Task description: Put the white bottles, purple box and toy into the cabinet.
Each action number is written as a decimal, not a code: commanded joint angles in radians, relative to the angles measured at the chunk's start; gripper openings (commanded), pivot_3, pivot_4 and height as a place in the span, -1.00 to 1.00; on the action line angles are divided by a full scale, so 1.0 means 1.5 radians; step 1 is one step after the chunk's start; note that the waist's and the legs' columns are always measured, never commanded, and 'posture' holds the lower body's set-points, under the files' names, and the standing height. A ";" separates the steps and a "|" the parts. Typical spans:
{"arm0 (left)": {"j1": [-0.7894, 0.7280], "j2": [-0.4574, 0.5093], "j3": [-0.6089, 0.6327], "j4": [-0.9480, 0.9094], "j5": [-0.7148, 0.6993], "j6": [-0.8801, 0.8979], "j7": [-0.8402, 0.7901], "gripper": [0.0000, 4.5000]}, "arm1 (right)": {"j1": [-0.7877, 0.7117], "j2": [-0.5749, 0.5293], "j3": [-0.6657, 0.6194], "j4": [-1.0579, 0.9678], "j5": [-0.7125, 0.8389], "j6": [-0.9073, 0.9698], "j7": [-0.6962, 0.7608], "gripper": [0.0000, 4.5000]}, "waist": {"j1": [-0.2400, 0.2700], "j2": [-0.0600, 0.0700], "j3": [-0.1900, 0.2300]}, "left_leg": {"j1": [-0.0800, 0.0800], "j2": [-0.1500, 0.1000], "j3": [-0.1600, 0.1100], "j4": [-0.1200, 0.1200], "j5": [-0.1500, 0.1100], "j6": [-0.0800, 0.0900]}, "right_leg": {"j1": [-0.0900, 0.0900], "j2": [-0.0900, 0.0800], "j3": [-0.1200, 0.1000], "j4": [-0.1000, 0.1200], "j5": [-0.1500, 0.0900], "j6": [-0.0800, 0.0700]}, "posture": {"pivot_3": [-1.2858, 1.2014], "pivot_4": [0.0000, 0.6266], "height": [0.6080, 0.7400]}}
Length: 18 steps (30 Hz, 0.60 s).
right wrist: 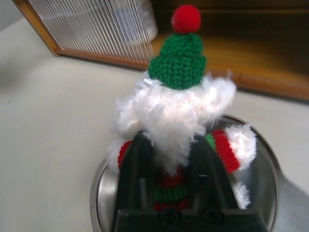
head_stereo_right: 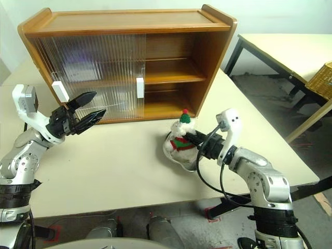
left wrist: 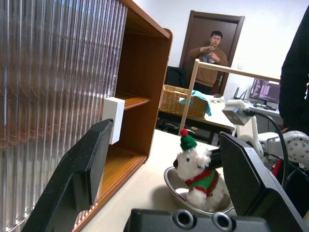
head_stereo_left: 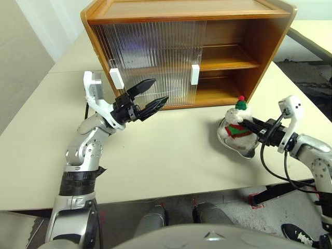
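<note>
A: Toy (right wrist: 179, 104) is seen sitting upright in a steel bowl (left wrist: 179, 186) on the table (head_stereo_left: 171, 150), just in front of the cabinet's (head_stereo_right: 207, 46) open right side. The right gripper (right wrist: 169, 169) has its two black fingers pressed into the fluffy body from behind, clamped on the toy.

B: How far along is the task judged to be?

A: Late. The toy has not been lifted clear of the bowl. Both shelves on the open side look bare, so nothing is seen stored there. What lies behind the ribbed sliding doors (head_stereo_left: 155, 62), bunched on the left half, cannot be told. The white bottles and the purple box are no longer on the table.

B: And the left gripper (head_stereo_left: 148, 98)?

A: It is held above the table in front of the doors, near a white handle (head_stereo_left: 116, 78), with its jaws wide apart and nothing between them.

B: What room is there to move?

A: The way from bowl to lower shelf is short and unobstructed. The bowl's rim and the shelf's front lip must be cleared. The cabinet's right wall bounds the opening on one side, the door edge on the other.
</note>
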 commanded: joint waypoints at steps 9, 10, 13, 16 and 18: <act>-0.004 -0.017 -0.007 0.008 0.017 -0.012 -0.008 1.00 | -0.237 0.037 -0.074 0.056 0.096 0.012 -0.064 -0.91 | -0.007 0.001 -0.001 | 0.000 0.000 0.000 0.000 0.001 0.003 | 0.000 0.000 0.000 0.000 0.002 0.000 | -0.12 -0.95 1.00; -0.005 -0.018 -0.007 0.009 0.017 -0.014 -0.008 1.00 | -0.282 0.049 -0.077 0.083 0.093 -0.001 -0.076 -0.91 | -0.008 0.001 -0.001 | 0.000 0.000 0.000 0.000 0.002 0.004 | 0.000 0.000 0.000 0.000 0.004 0.000 | -0.12 -0.95 1.00; -0.006 -0.021 -0.007 0.011 0.020 -0.018 -0.005 1.00 | -0.359 0.070 -0.060 0.154 0.058 -0.050 -0.081 -0.91 | -0.008 0.002 -0.002 | 0.000 0.000 0.000 0.000 0.003 0.006 | 0.000 0.000 0.000 0.000 0.006 0.001 | -0.11 -0.95 1.00; -0.003 -0.025 -0.006 0.006 0.022 -0.022 0.000 1.00 | -0.415 0.089 -0.037 0.229 0.021 -0.101 -0.072 -0.92 | -0.003 0.002 -0.002 | 0.000 0.000 -0.002 0.000 0.003 0.007 | -0.002 0.000 -0.002 0.000 0.007 0.000 | -0.10 -0.96 1.00; 0.002 -0.026 -0.005 0.001 0.023 -0.024 0.004 1.00 | -0.440 0.096 -0.020 0.278 -0.005 -0.130 -0.058 -0.92 | -0.001 0.003 -0.003 | 0.000 0.000 -0.002 0.000 0.003 0.007 | -0.002 0.000 -0.002 0.000 0.007 -0.001 | -0.09 -0.96 1.00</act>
